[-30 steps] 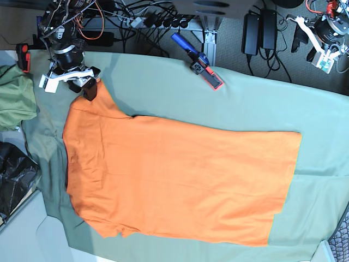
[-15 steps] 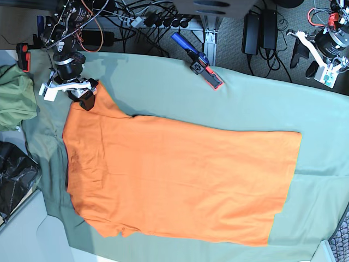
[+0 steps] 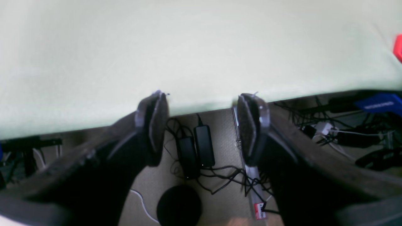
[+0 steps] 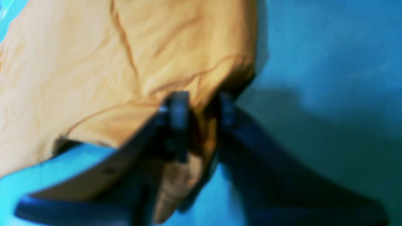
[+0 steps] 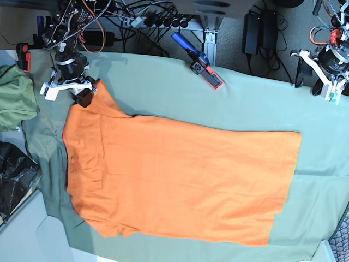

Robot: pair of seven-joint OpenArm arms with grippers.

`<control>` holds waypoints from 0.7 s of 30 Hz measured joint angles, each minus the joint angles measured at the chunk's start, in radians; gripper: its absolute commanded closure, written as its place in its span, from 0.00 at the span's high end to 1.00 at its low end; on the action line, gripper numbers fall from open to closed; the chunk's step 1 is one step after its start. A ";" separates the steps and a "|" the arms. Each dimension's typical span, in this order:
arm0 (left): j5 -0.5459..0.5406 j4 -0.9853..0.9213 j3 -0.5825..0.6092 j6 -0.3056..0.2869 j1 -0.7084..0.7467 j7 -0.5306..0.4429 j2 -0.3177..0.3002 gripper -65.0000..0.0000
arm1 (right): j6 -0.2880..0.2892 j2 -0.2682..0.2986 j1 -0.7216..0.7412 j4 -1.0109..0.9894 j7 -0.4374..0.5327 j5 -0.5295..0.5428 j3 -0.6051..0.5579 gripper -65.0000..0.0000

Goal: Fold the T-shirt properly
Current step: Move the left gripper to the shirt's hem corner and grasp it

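Note:
The orange T-shirt [image 5: 174, 180] lies flat on the sage-green cloth [image 5: 251, 103], collar end to the left and hem to the right. My right gripper [image 5: 83, 97] is at the shirt's top-left sleeve corner. In the right wrist view it [image 4: 201, 105] is closing on a fold of the orange sleeve [image 4: 176, 62], which is lifted slightly off the cloth. My left gripper [image 5: 306, 73] is open and empty at the cloth's far right edge, apart from the shirt. In the left wrist view it [image 3: 204, 108] hangs over the cloth edge [image 3: 188, 62] and the floor.
An olive-green garment [image 5: 13, 95] and a black bag [image 5: 13, 183] lie at the left edge. A blue and red tool [image 5: 199, 61] rests on the cloth's top edge. Cables and power adapters [image 5: 259, 27] lie on the floor behind.
My right gripper has barely moved and is now closing on the sleeve corner. My left arm has moved down in the base view, closer to the cloth's edge.

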 measured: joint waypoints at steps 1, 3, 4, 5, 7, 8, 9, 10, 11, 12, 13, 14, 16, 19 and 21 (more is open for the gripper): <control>-0.002 -0.006 0.000 0.000 -0.013 0.000 0.000 0.60 | 0.000 0.000 0.000 0.000 -0.003 0.000 0.000 0.06; -0.018 -0.015 0.000 0.002 -0.040 0.000 0.000 0.60 | 0.000 0.000 0.003 -0.001 -0.004 0.000 0.000 0.00; -0.030 -0.021 0.000 0.002 -0.053 0.000 0.000 0.60 | 0.000 0.000 0.003 -0.001 -0.006 0.000 0.000 0.00; -0.046 -0.029 0.000 0.003 -0.064 -0.001 0.000 0.60 | 0.000 0.000 0.003 -0.001 -0.006 0.000 0.000 0.00; -0.071 -0.057 0.000 0.002 -0.091 -0.001 0.000 0.60 | 0.000 0.000 0.003 -0.001 -0.006 0.000 0.000 0.00; -0.076 -0.076 0.000 0.002 -0.109 0.000 0.001 0.60 | 0.000 0.000 0.003 -0.001 -0.006 0.000 0.000 0.00; -0.082 -0.098 0.000 0.002 -0.130 0.001 0.002 0.60 | 0.000 0.000 0.003 -0.001 -0.006 0.000 0.000 0.00; -0.084 -0.122 0.000 0.003 -0.158 0.001 0.003 0.60 | 0.000 0.000 0.003 -0.001 -0.006 0.000 0.000 0.00; -0.082 -0.145 0.000 0.003 -0.187 0.002 0.004 0.60 | 0.000 0.000 0.003 -0.001 -0.006 0.000 0.000 0.00; -0.083 -0.170 0.000 0.003 -0.217 0.002 0.003 0.60 | 0.000 0.000 0.003 -0.001 -0.005 0.000 0.000 0.00; -0.083 -0.192 0.000 0.003 -0.247 0.002 0.003 0.60 | 0.000 0.000 0.003 -0.001 -0.006 0.000 0.000 0.00; -0.084 -0.215 0.000 0.003 -0.278 0.001 0.003 0.60 | 0.000 0.000 0.003 -0.001 -0.006 0.000 0.000 0.00; -0.084 -0.262 0.001 0.003 -0.328 0.000 0.003 0.60 | 0.000 0.000 0.003 -0.001 -0.006 0.000 0.000 0.00; -0.086 -0.335 0.000 0.003 -0.383 0.000 0.003 0.60 | 0.001 0.000 0.003 -0.001 -0.006 0.000 0.000 0.00; -0.090 -0.375 -0.001 0.002 -0.416 -0.012 0.003 0.60 | 0.000 0.000 0.003 -0.001 -0.006 0.000 0.000 0.00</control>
